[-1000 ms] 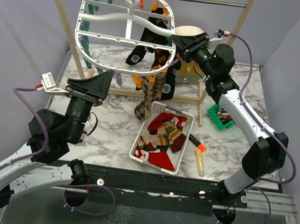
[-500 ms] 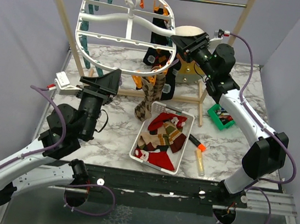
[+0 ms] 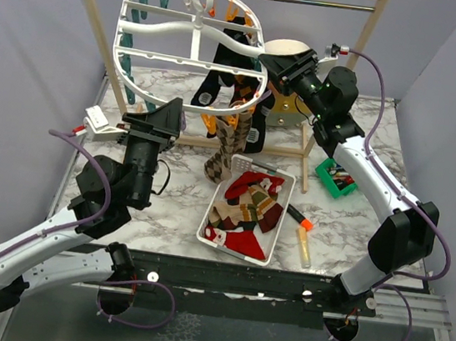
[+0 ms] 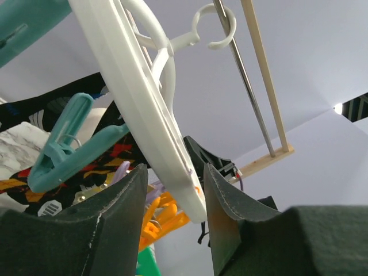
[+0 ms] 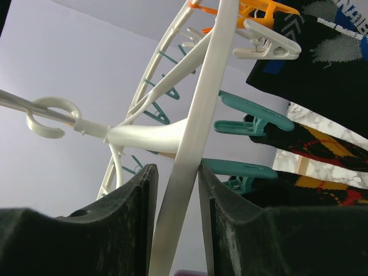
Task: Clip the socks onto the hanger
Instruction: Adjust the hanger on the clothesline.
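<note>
Hanger: one, a white oval hooked on the rod, long axis left to right above the desk. Left fingers straddle its lower-left rim. Right fingers straddle its right rim. Each pair stands either side of the plastic; whether either pinches it cannot be told. Socks: at least three hang clipped under the right half. The rest lie heaped, uncountable, in the one basket, toward the bases from both fingers. Left arm judged slightly nearer it.
</note>
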`<state>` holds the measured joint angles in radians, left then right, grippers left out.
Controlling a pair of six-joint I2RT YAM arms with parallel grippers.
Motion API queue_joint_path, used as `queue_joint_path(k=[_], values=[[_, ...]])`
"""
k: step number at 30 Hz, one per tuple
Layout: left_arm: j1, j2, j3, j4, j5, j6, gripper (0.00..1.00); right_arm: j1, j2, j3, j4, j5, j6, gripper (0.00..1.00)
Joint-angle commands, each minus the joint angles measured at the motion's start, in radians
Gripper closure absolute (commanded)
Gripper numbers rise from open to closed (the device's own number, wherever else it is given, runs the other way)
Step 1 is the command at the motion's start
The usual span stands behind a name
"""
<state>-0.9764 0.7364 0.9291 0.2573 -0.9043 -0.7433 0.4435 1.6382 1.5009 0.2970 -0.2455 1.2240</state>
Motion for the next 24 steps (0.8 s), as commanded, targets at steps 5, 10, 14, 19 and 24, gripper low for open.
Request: queue_joint_path(k=[5, 10, 14, 19, 24], values=[[0.146, 0.061, 0.035, -0.008, 0.121, -0.081, 0.57, -0.009, -0.049, 0.002, 0.008, -0.038, -0.031, 0.59], [0.245, 0.095, 0.036, -0.014, 0.246, -0.159, 0.61, -0.011, -0.087, -0.025, -0.024, -0.039, -0.047, 0.47], [0.273, 0.110, 0.032, 0.003, 0.307, -0.173, 0.64, -0.018, -0.158, -0.085, -0.046, -0.019, -0.054, 0.37], [0.277, 0.119, 0.031, 0.028, 0.354, -0.158, 0.65, -0.026, -0.255, -0.135, -0.122, 0.016, -0.082, 0.29], [0.278, 0.121, 0.029, 0.052, 0.381, -0.133, 0.65, -0.031, -0.361, -0.180, -0.216, 0.061, -0.137, 0.27]])
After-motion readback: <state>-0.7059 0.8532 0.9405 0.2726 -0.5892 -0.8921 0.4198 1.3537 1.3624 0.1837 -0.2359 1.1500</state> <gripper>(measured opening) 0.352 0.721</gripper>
